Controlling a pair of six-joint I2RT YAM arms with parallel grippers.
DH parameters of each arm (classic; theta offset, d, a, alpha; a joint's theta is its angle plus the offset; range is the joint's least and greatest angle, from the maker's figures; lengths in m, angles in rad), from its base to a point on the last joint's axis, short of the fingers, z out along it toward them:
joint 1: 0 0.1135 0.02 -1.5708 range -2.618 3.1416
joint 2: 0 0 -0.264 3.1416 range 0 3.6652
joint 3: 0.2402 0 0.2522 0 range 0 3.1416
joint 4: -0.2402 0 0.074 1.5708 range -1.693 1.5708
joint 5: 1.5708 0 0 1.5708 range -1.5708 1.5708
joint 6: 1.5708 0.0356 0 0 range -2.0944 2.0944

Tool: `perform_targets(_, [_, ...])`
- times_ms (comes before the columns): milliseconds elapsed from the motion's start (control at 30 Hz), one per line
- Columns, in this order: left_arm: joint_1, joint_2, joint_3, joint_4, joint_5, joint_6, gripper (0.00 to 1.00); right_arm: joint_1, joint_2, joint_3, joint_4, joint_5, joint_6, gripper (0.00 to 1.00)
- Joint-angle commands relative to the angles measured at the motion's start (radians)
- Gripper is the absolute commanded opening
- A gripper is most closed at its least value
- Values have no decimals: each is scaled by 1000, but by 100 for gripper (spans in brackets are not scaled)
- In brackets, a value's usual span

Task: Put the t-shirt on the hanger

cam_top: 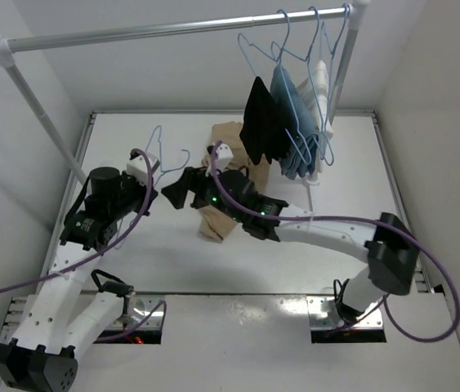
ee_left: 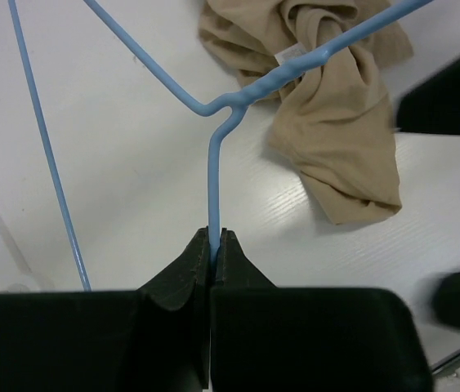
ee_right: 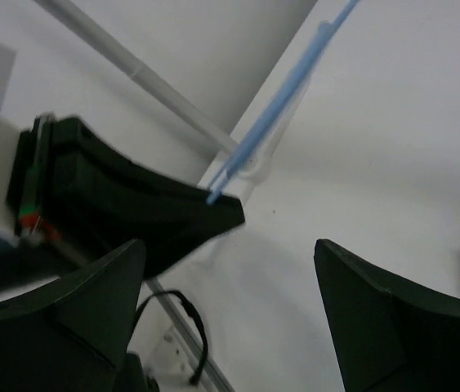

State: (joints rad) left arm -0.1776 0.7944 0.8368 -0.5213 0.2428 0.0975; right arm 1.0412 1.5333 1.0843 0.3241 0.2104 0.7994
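Left gripper [ee_left: 213,245] pinches the hanger [ee_left: 211,163] by one shoulder; right gripper [ee_right: 228,269] gapes empty. Risk: thin wire may pivot in that pinch once the t-shirt [ee_left: 336,155] drags it.

Left arm [cam_top: 46,306] and right arm [cam_top: 328,231]: white links, black joint housings, 1 purple cable [cam_top: 457,302] looping from each; left gripper [ee_left: 213,238] black.

**Three views of one counter**

The top camera looks down from above and behind the arms [cam_top: 66,302], over the whole counter [cam_top: 156,261] and the far rail [cam_top: 172,31]. The left wrist camera sits close behind the left hand [ee_left: 212,238], facing hanger [ee_left: 212,163] and shirt [ee_left: 340,155]. The right wrist camera looks left past the right hand [ee_right: 230,249]; both wrist views share the hanger.
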Motion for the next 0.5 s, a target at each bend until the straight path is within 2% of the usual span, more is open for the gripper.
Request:
perform_targets(0, [-37,-3,12,60,-51,-24,0,16,115,153,135,76,82,83])
perform_targets(100, [-49,-3,22,70,-51,-44,0,16,217,247,3,185,193,80])
perform_targets(200, [-59,-3,22,70,-51,-44,0,16,235,220,103,253,169,77])
perform_targets(233, [-59,-3,22,70,-51,-44,0,16,235,220,133,268,169,73])
perform_targets(333, [-68,-3,12,79,-42,-44,0,16,278,262,81,313,181,67])
perform_targets(467, [-79,6,2,90,-33,-32,0,16,327,315,43,313,181,63])
